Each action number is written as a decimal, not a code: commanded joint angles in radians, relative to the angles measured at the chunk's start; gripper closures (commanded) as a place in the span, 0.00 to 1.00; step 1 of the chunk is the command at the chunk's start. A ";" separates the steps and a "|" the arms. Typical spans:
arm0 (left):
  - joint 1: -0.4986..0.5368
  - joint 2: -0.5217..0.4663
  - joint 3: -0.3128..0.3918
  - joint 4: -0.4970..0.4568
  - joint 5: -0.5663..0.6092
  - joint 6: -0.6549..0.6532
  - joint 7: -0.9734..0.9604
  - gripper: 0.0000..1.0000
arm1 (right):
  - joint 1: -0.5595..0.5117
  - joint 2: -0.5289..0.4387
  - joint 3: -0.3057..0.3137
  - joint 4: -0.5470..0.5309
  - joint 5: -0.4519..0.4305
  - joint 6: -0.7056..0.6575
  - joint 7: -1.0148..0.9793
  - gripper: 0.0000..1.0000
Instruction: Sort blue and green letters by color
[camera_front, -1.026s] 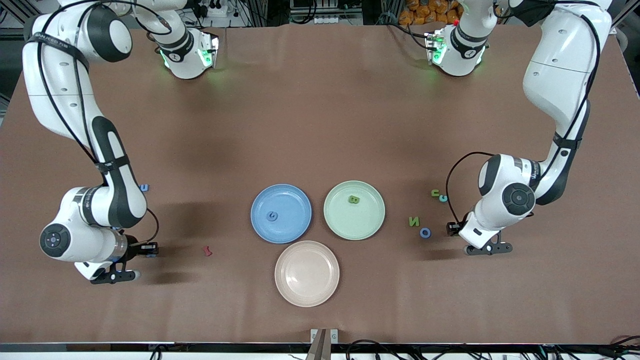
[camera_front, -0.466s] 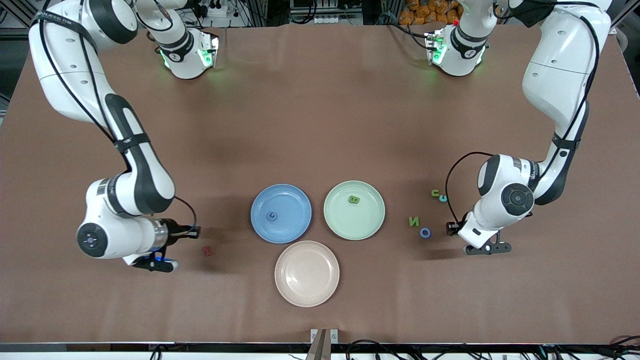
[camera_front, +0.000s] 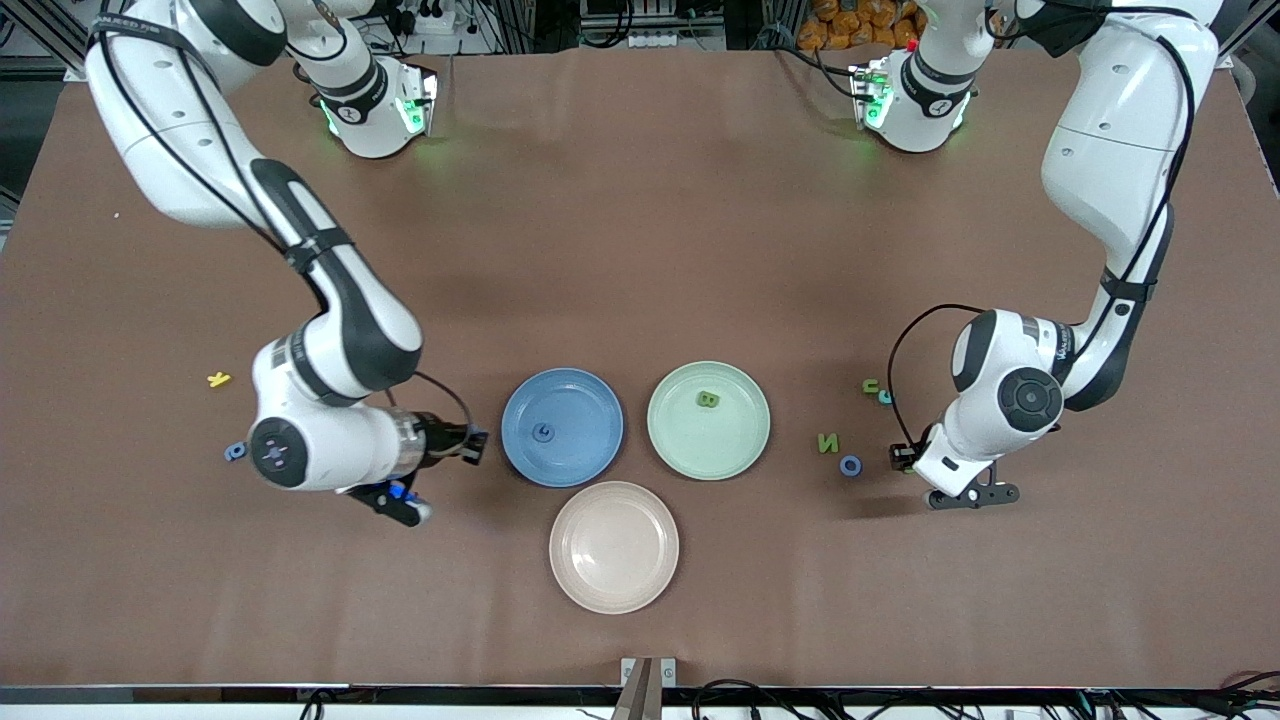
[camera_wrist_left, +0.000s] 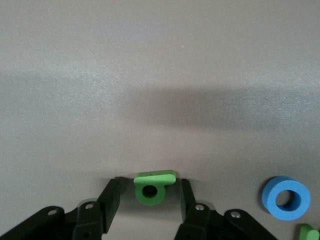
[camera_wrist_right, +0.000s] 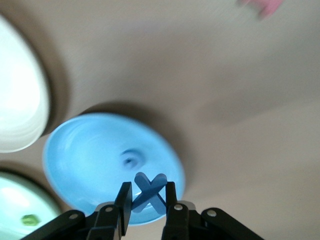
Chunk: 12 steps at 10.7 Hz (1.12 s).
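Brown counter (camera_front: 640, 250) with three plates. Right claw (camera_wrist_right: 146, 201), clenched on blue X (camera_wrist_right: 148, 190), just beside blue plate (camera_front: 562, 427) for same-colour drop. Left claw (camera_wrist_left: 148, 202), released, straddling green letter (camera_wrist_left: 152, 184), well apart from blue plate, ready to pinch.

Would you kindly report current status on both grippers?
Right gripper shut on blue X, beside blue plate. Left gripper open around green P on table. Nothing blocking.

Blue X (camera_wrist_right: 148, 192), blue plate (camera_front: 562, 427), green plate (camera_front: 709, 421), pink plate (camera_front: 613, 547).
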 joint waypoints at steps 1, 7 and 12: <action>-0.003 0.002 0.000 -0.003 0.031 0.013 -0.039 0.45 | 0.115 0.011 0.005 -0.014 0.001 0.107 0.220 1.00; -0.005 0.002 0.000 -0.002 0.031 0.011 -0.039 0.84 | 0.155 0.017 0.001 -0.112 -0.011 0.274 0.263 1.00; -0.023 -0.010 -0.001 0.003 0.030 -0.001 -0.047 1.00 | 0.076 -0.005 -0.012 -0.110 -0.037 0.233 0.232 0.00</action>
